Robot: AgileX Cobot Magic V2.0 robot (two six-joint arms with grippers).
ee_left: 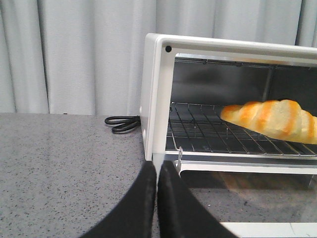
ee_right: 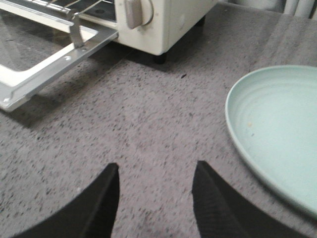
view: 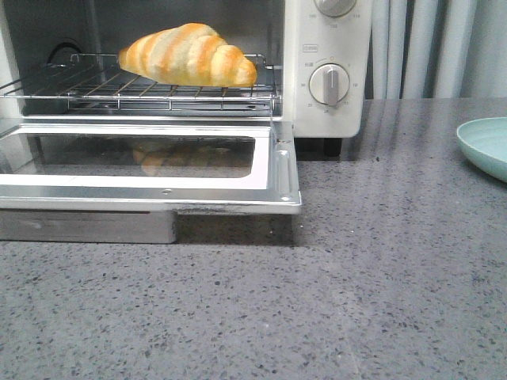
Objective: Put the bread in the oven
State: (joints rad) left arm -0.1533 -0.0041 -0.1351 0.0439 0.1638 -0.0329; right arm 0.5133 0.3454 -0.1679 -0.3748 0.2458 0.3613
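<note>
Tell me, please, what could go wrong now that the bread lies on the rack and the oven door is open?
1. The bread lies near the front edge of the wire rack; a knock could roll it out.
2. The door hangs fully down, and the shut left gripper is close to its hinge corner, so it may bump it.

Oven [view: 325, 47] cut off at the front view's top and left edges, upper dial [view: 335, 5] mostly out of frame, dial markings too small to read, plate [view: 485, 146] clipped at the right edge, neither arm visible in the front view, bread [ee_left: 272, 119] end cut off in the left wrist view
</note>
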